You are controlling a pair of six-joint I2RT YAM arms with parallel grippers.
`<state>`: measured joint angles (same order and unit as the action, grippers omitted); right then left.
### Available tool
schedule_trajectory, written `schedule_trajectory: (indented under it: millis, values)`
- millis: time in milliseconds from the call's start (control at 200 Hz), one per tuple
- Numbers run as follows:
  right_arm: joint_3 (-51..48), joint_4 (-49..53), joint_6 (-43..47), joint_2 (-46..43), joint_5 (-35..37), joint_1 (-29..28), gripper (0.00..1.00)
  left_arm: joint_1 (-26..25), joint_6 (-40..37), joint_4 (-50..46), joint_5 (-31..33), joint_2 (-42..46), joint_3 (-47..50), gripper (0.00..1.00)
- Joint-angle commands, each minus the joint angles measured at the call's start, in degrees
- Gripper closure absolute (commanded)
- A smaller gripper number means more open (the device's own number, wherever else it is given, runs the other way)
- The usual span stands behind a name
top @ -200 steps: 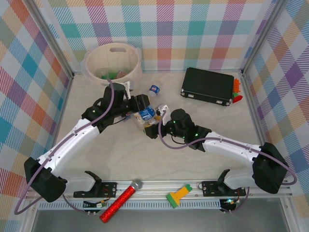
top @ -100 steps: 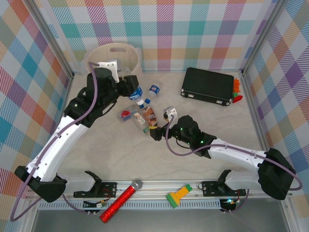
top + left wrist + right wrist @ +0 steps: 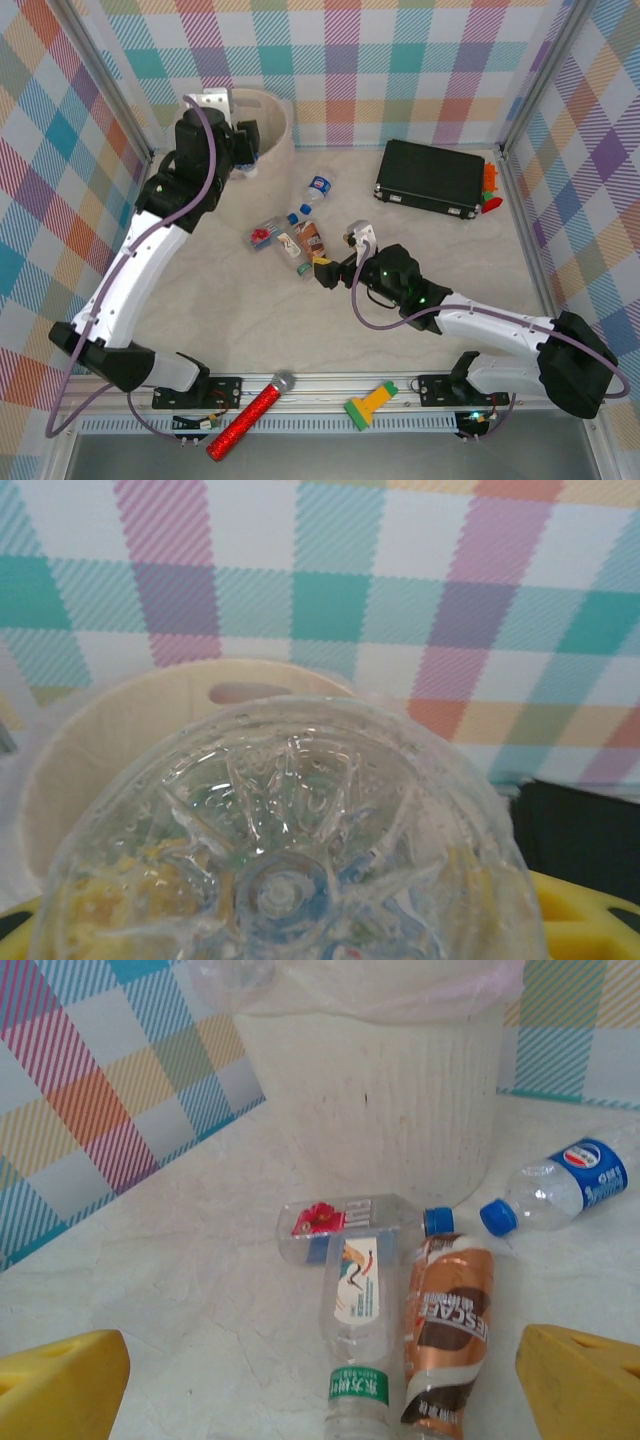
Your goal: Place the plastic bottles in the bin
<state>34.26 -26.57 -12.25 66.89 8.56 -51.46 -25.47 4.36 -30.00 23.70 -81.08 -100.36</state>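
My left gripper (image 3: 242, 150) is raised beside the near rim of the cream bin (image 3: 268, 112) and is shut on a clear plastic bottle (image 3: 290, 810). That bottle's ribbed base faces the left wrist camera, with the bin (image 3: 130, 720) behind it. Several bottles lie on the table near the bin: a blue-labelled one (image 3: 318, 186), a clear one with a red flower (image 3: 264, 234), a green-labelled one (image 3: 355, 1330) and a brown one (image 3: 448, 1325). My right gripper (image 3: 326, 272) is low, just short of them and open, with nothing between its yellow fingers (image 3: 580, 1380).
A flat black case (image 3: 428, 178) lies at the back right with a small orange, red and green object (image 3: 489, 188) beside it. A red glitter microphone (image 3: 250, 415) and a green-and-yellow tool (image 3: 368, 405) rest on the front rail. Checkered walls enclose the table.
My left arm has lifted its bottle from the table's middle up and back to the bin's rim. My right gripper has opened wider and drawn back a little to the right.
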Motion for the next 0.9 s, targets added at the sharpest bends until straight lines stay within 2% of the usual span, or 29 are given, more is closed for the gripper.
schedule_trajectory:
  millis: [0,175,350,430,530,895]
  values:
    - [6.32,2.67,2.33,-2.18,-0.53,-0.48,0.01,2.98,-3.11,2.11,0.57,-2.64,-5.02,0.51]
    - [19.03,11.58,6.32,-0.28,-5.7,-0.48,0.01,6.93,-1.72,0.46,-0.96,-8.74,-12.35,0.51]
    - [35.74,23.85,8.28,5.86,-9.8,0.37,0.01,7.9,-0.59,1.88,-2.13,-10.1,-12.5,0.5]
    - [41.39,29.78,8.13,8.11,-9.47,0.48,0.01,8.29,-1.69,3.14,-1.4,-10.51,-12.24,0.5]
    - [40.69,28.33,8.05,7.2,-10.09,0.48,0.01,8.85,-2.6,4.48,0.35,-11.15,-12.13,0.5]
    - [40.89,29.92,6.23,3.57,-10.99,0.49,0.01,9.56,-4.46,7.8,0.27,-13.84,-11.05,0.5]
